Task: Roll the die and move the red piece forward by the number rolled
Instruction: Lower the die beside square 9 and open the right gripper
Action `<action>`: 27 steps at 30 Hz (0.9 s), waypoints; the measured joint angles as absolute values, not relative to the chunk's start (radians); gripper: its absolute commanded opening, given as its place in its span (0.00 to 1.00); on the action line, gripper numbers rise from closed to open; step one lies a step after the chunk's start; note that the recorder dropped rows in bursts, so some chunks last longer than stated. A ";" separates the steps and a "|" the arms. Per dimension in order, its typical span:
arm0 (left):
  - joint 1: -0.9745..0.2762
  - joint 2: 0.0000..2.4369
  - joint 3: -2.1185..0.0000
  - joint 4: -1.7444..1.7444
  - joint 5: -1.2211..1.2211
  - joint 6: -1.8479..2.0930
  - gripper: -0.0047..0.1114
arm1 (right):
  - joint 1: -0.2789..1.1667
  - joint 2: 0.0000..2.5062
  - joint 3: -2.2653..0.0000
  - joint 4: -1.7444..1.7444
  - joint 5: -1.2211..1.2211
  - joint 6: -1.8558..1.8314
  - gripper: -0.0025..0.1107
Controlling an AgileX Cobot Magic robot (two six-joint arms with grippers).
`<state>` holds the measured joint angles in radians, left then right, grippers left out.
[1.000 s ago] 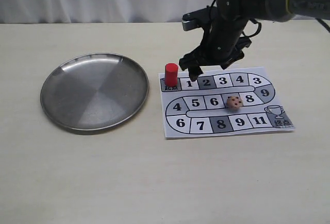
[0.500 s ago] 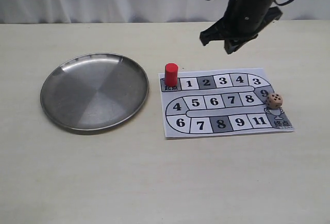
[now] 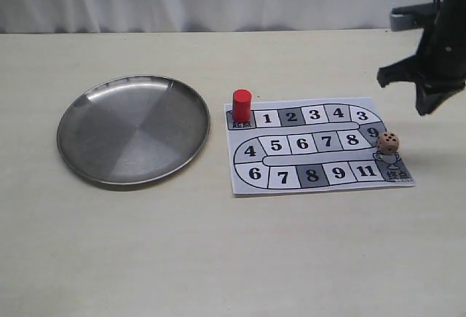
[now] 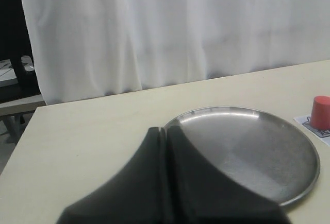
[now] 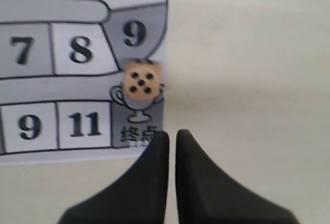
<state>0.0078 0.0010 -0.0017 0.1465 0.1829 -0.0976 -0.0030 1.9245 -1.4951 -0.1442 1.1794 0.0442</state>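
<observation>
The tan die (image 3: 388, 141) rests on the trophy square at the right end of the paper board (image 3: 242, 180), several pips facing up. In the right wrist view the die (image 5: 141, 82) lies just beyond my right gripper (image 5: 171, 133), whose fingers are shut with nothing between them. From the exterior view, that right gripper (image 3: 424, 110) hangs above the table, to the right of the board. The red piece (image 3: 242, 105) stands upright on the start square at the board's upper left. My left gripper (image 4: 166, 130) is shut and empty, near the plate; the red piece (image 4: 320, 113) shows beyond it.
A round metal plate (image 3: 73, 158) lies left of the board, with nothing in it; its bare metal (image 4: 258, 147) fills part of the left wrist view. A white curtain hangs behind the table. The left arm is outside the exterior view.
The right arm has swung from over the board to the far right. The die went from squares 7 and 8 to the trophy square, then stayed still.
</observation>
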 measured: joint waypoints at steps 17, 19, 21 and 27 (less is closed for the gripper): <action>0.008 0.001 -0.002 0.146 0.183 -0.098 0.04 | -0.099 1.947 -1.174 0.015 0.856 -0.414 0.06; 0.008 0.001 -0.002 0.146 0.183 -0.098 0.04 | -0.099 1.964 -1.163 0.035 0.848 -0.470 0.06; 0.008 0.001 -0.002 0.146 0.183 -0.098 0.04 | -0.099 1.975 -1.159 0.048 0.827 -0.490 0.06; 0.008 0.001 -0.002 0.146 0.183 -0.098 0.04 | -0.099 1.982 -1.159 0.112 0.761 -0.502 0.06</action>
